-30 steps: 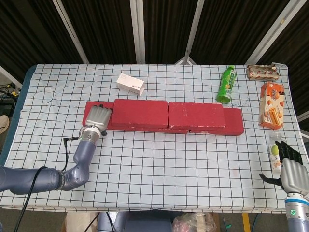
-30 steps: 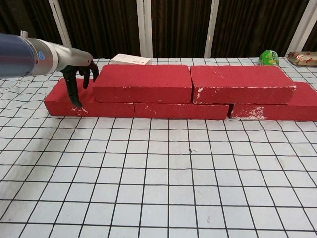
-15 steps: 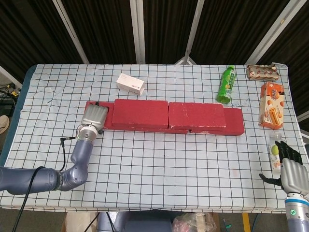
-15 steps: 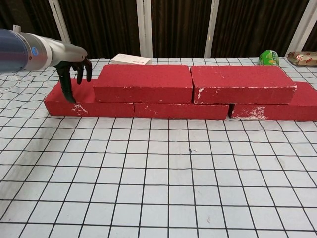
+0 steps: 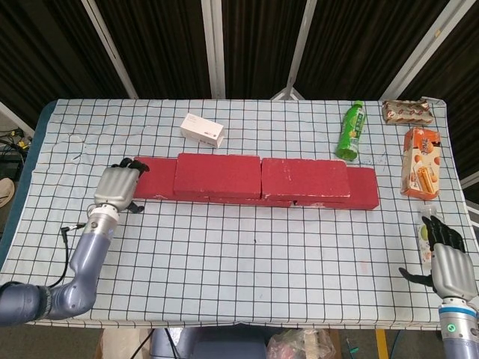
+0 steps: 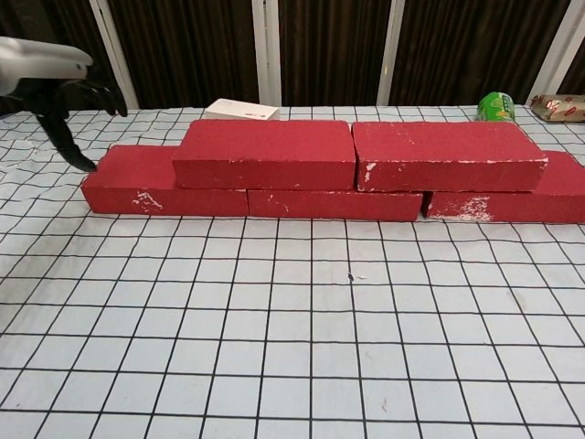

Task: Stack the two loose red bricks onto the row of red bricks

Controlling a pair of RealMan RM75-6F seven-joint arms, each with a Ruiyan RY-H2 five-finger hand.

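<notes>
A row of red bricks [image 5: 254,191] [image 6: 164,187] lies across the middle of the table. Two more red bricks rest on top of it side by side: the left one [image 5: 217,174] [image 6: 265,153] and the right one [image 5: 304,178] [image 6: 443,155]. My left hand [image 5: 115,186] [image 6: 57,96] hangs just off the row's left end, empty, fingers apart and pointing forward, clear of the bricks. My right hand [image 5: 451,268] sits near the table's front right corner, fingers spread, holding nothing.
A white box [image 5: 202,129] lies behind the bricks. A green bottle [image 5: 349,130] lies at the back right, with snack packs [image 5: 408,111] [image 5: 420,161] beyond it. A small bottle [image 5: 426,239] lies by my right hand.
My left hand has drawn back to the left, off the row's left end brick. The bricks and my right hand have stayed put.
</notes>
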